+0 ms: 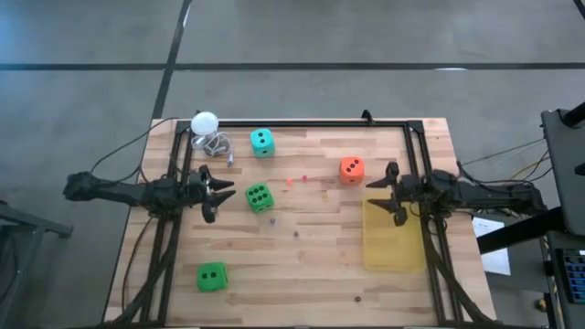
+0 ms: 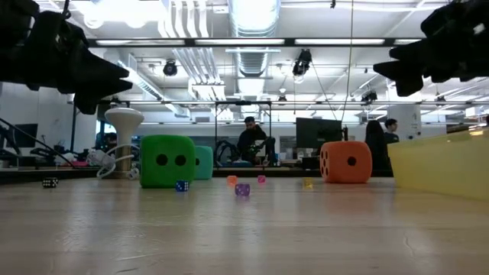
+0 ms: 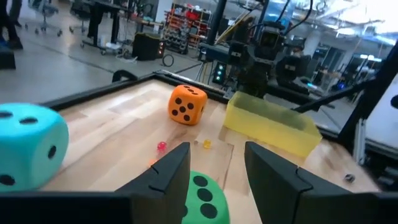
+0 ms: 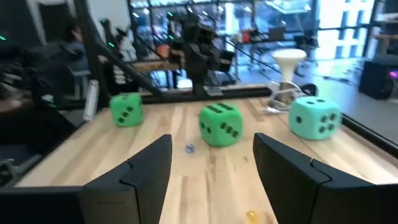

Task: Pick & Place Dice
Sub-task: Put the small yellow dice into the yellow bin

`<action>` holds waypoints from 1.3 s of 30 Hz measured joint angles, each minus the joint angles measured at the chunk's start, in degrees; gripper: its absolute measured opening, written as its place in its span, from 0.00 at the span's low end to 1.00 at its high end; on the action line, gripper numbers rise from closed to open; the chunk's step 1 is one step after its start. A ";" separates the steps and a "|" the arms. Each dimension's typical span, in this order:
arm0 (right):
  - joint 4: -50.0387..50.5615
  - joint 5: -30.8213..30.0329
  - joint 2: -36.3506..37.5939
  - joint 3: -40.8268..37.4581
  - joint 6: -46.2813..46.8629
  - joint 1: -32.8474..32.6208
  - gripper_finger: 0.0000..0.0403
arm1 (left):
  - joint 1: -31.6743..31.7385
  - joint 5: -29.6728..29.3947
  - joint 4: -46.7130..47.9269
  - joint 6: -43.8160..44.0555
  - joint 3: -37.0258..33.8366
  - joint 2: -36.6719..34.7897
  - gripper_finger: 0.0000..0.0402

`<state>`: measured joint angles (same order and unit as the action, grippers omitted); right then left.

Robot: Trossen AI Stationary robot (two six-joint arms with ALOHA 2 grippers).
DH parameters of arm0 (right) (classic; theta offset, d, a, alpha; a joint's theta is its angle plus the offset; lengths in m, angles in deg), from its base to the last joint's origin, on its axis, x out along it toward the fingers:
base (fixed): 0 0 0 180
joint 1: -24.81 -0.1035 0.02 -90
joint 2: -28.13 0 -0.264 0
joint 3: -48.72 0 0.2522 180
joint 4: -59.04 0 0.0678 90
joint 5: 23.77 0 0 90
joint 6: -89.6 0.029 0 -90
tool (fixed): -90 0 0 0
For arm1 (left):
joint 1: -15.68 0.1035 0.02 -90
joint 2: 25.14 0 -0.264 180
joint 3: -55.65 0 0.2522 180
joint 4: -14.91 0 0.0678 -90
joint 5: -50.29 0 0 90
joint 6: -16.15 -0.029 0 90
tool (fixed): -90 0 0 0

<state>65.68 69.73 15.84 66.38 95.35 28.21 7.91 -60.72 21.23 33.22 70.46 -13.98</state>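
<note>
Between the left gripper's [image 1: 219, 192] open, empty fingers and the right gripper's [image 1: 382, 195] wider open, empty ones lie a green die [image 1: 259, 197] near the left jaws and an orange die [image 1: 351, 169] near the right. Farther out, a teal die [image 1: 262, 142] sits by the white flared stand, another green die [image 1: 211, 277] at the near edge, and a yellow tray [image 1: 393, 236] under the right arm.

no readable text, labels or numbers
</note>
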 joint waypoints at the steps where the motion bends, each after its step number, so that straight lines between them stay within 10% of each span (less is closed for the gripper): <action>1: 0.74 -0.55 -1.76 1.40 -0.42 0.00 0.54 | 0.00 -0.01 -0.17 0.53 0.54 0.00 0.40; 18: 18.18 -5.28 -46.00 32.74 -2.94 -0.02 0.54 | 0.04 2.19 0.66 -2.26 1.95 6.72 0.51; 39: 47.67 -8.50 -80.53 64.88 -2.48 -1.15 0.54 | 0.04 2.66 -4.16 -5.83 3.54 7.39 0.67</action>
<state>113.35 61.24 -64.68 131.26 92.87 27.06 7.95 -58.05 17.07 27.39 74.00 -6.59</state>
